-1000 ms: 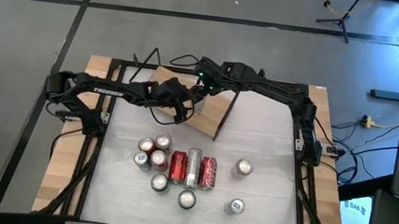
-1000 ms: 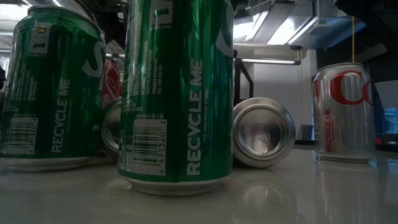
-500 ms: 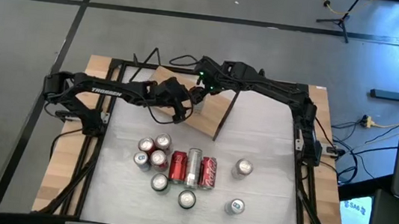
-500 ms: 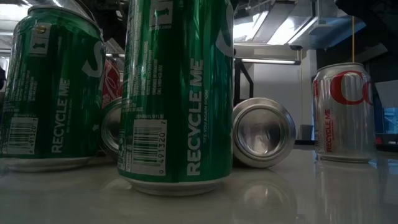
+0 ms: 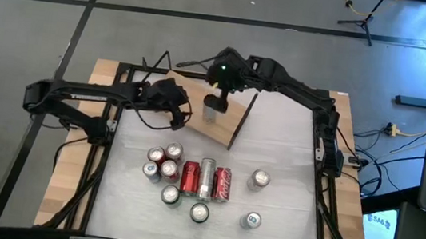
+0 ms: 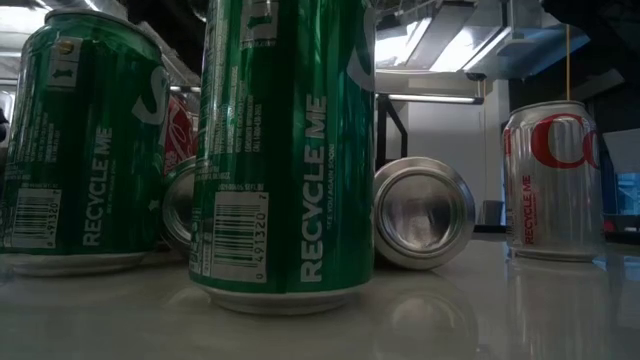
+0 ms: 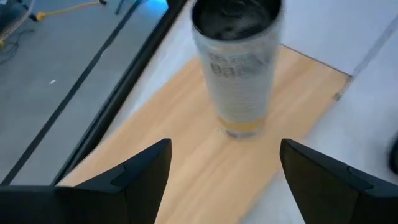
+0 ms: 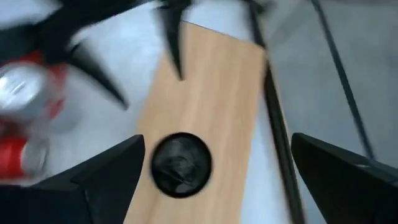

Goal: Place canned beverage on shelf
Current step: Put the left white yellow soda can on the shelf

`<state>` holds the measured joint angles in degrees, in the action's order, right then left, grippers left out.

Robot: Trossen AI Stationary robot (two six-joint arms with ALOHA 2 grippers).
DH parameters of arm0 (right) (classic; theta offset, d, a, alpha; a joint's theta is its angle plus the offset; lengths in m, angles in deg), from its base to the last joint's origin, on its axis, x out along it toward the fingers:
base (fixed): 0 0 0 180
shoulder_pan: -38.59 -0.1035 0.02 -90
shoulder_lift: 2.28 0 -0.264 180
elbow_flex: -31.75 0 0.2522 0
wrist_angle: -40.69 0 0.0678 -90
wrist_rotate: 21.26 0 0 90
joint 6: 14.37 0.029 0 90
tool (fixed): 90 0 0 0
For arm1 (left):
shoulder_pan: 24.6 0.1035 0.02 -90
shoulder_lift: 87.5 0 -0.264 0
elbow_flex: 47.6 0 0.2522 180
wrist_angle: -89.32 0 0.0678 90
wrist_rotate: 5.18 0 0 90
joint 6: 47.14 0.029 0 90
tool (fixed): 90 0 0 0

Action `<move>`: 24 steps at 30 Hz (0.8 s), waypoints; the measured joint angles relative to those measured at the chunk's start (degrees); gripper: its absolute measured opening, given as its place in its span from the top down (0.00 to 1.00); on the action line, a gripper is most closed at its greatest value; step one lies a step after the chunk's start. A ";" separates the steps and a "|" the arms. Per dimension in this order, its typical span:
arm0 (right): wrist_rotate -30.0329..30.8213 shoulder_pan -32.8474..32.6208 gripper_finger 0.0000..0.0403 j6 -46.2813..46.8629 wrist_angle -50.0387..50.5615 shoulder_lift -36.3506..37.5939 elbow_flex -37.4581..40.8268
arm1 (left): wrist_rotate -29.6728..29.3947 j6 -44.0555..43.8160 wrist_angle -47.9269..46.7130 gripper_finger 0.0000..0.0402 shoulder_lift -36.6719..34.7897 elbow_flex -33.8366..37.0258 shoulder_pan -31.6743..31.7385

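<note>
One can [image 5: 211, 113] stands upright on the shelf [image 5: 229, 120], the light wooden board at the table's twelve o'clock side; in the left wrist view the same can [image 7: 237, 68] sits alone on the board [image 7: 186, 168], nothing touching it, and in the right wrist view its dark top [image 8: 181, 164] shows from above on the wood [image 8: 217, 93]; so one placement looks done.

The right gripper [image 5: 217, 100] hangs just above the can, at its twelve o'clock in the high view, fingers spread wide and empty; its fingers [image 8: 99, 180] frame the can top without touching it, which suggests a release just made. The left gripper [image 5: 184, 115] lies at the can's nine o'clock, beside the shelf's edge; its fingers [image 7: 146, 171] are spread with only bare board between them, and it holds nothing.

What is left is most of the job; on the pale table [image 5: 281, 224], at the shelf's six o'clock, a cluster of cans [image 5: 184, 176] waits, some upright and some lying on their sides, with two more cans [image 5: 256, 197] apart at the cluster's three to four o'clock; in the low view, green cans [image 6: 285, 150] and a toppled silver can [image 6: 423, 215] fill the foreground; all of these are off the shelf and untouched.
</note>
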<state>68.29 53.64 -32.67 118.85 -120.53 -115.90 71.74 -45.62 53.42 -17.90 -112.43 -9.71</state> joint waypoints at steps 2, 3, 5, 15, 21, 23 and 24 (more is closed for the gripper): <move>-5.06 0.00 0.01 -8.57 0.30 0.00 -0.07 | 0.02 -0.24 -0.87 0.28 -1.64 0.00 -0.88; -7.19 0.00 0.01 -12.41 0.38 0.00 -0.05 | 0.03 -0.52 -1.73 0.28 -2.34 0.00 -1.32; -10.28 0.00 0.01 -18.49 0.47 0.00 -0.05 | 0.07 -1.12 -2.51 0.28 -3.68 0.00 -2.14; -11.20 0.12 0.01 -37.24 5.12 -0.02 0.14 | 0.06 -6.24 -2.53 0.28 -5.81 0.00 -5.36; -11.22 0.39 0.01 -39.23 4.84 -0.11 2.18 | 0.02 -9.09 -2.22 0.28 -5.79 0.00 -6.35; -11.17 0.50 0.01 -39.27 3.86 -0.07 3.69 | 0.04 -9.11 -2.16 0.28 -5.79 0.00 -6.40; -11.17 0.74 0.01 -39.29 3.88 -0.11 4.33 | 0.04 -9.11 -2.18 0.28 -5.79 0.00 -6.40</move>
<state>57.12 54.39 -71.96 122.74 -120.64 -111.57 71.78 -54.73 51.24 -23.69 -112.43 -16.11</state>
